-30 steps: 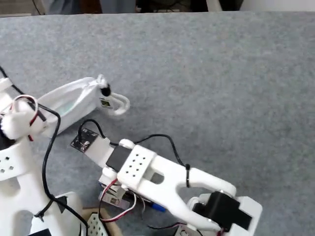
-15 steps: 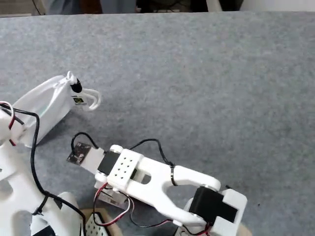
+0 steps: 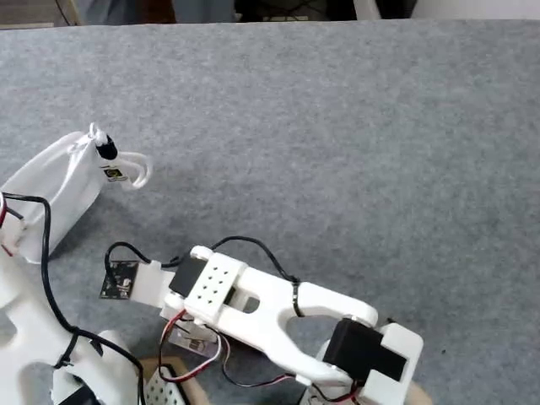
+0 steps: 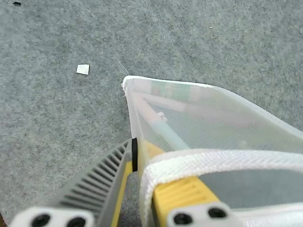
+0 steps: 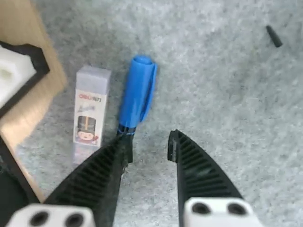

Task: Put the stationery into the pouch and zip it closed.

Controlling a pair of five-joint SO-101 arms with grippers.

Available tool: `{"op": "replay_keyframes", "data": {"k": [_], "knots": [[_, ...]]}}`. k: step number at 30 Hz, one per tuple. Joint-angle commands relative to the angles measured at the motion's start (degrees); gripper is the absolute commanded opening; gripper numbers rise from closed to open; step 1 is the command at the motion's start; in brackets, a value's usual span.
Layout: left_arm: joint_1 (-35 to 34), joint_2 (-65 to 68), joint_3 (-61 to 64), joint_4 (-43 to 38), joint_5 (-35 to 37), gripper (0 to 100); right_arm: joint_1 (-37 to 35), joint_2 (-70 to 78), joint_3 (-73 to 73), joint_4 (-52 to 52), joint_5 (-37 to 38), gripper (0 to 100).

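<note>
Found right gripper [image 5: 149, 142] nearest the arm bases, low over the grey table [image 5: 227, 85], jaws parted to a moderate gap and gripping nothing. Noted blue pen [image 5: 137, 97] lying on the felt just ahead of the fingertips, its dark end just beside one of them; could not settle whether touching. Logged small grey box [image 5: 89, 113], eraser-like, lying alongside the pen, close but apart, with the edge of a wooden board [image 5: 33, 80] along its other side. Spotted a short black fragment [image 5: 273, 36] well apart on the felt.

From the high view, placed right arm [image 3: 253, 299] low at the near edge, angled toward the left arm [image 3: 25, 329].

Found left gripper [image 4: 142, 153] clamped tight on the white edge band of the pouch [image 4: 203, 127], one finger on each side of it. Seen through the mesh: a pale greenish pen-like item [image 4: 165, 133] inside. Could not read whether zipped. Recorded pouch at the table's left side, its end with the black zipper pull [image 3: 107, 150] and white loop [image 3: 135, 171] pointing away from the left arm. Noted small white scrap [image 4: 83, 69] on the felt beyond the pouch's corner.
</note>
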Motion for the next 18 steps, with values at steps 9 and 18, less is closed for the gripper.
{"op": "replay_keyframes", "data": {"k": [9,18], "knots": [[-0.57,-1.67,-1.01,-1.32,0.18,3,2.99,-0.04,-2.86,-0.44,-11.69,14.1],[-0.57,-1.67,-1.01,-1.41,0.18,3,6.68,-0.66,-3.56,1.67,-30.33,14.1]]}}
